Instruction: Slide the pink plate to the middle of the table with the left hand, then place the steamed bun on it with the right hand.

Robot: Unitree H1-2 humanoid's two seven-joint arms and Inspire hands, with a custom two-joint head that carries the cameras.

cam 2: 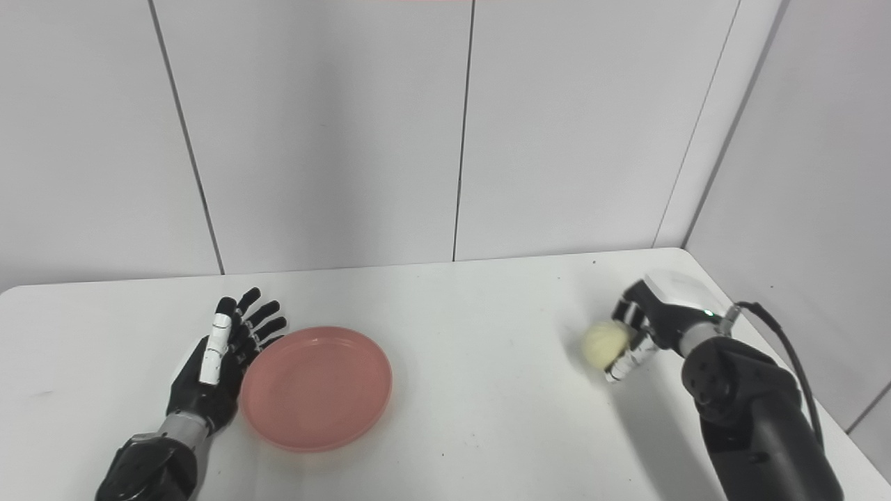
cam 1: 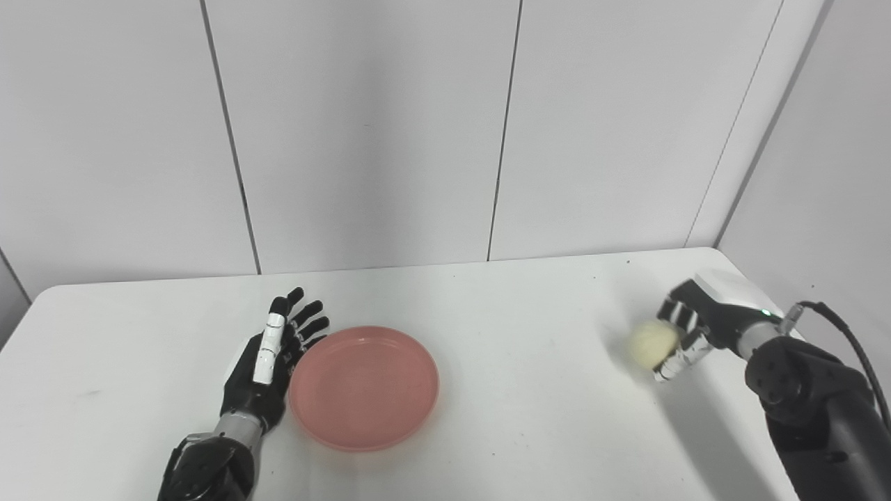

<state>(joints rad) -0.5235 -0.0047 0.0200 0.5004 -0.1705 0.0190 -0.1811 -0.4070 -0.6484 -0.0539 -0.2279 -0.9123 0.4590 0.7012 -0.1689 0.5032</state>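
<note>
Pink and shallow, the plate (cam 1: 363, 387) lies empty toward the table's (cam 1: 515, 390) front edge, somewhat left of the middle. The left hand (cam 1: 268, 362) stands just beside its left rim, fingers spread and straight, palm toward the plate; whether it touches the rim I cannot tell. Farther back, near the right edge, the right hand (cam 1: 689, 334) has its fingers curled around the pale steamed bun (cam 1: 653, 344), which seems lifted a little off the table, judging by the shadow under it.

The step in hand looks like carrying the bun to the plate. To do it well, the right hand should keep a gentle, even hold, since a soft bun dents easily, and travel leftward and toward the front edge with the bun clear of the surface. It should lower over the plate's centre, then open slowly. The left hand had best keep clear of the plate's rim
</note>
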